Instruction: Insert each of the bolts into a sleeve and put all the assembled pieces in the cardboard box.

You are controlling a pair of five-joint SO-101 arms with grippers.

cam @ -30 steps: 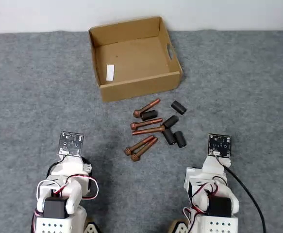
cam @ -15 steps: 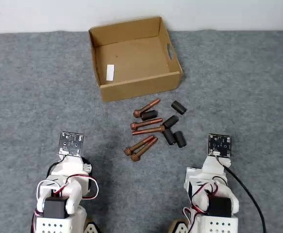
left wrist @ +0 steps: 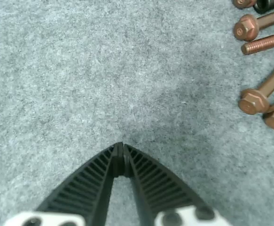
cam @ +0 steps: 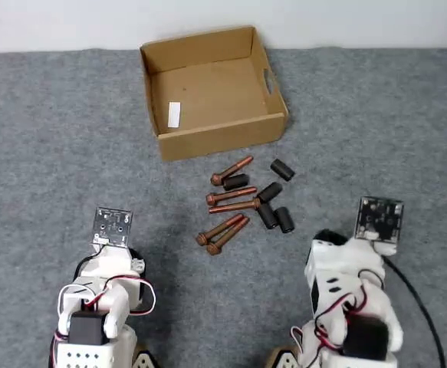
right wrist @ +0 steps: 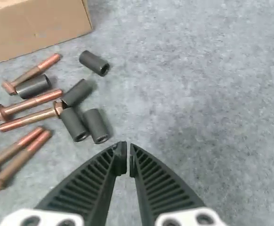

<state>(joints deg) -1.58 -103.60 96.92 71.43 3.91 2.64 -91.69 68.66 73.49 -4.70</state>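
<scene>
Bolts and sleeves lie loose near the cardboard box, awaiting assembly; left claw and right claw pinched together, holding nothing.

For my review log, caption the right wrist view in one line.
Right hand, shut, over grey carpet near scattered black sleeves and copper bolts, cardboard box corner beyond.
</scene>
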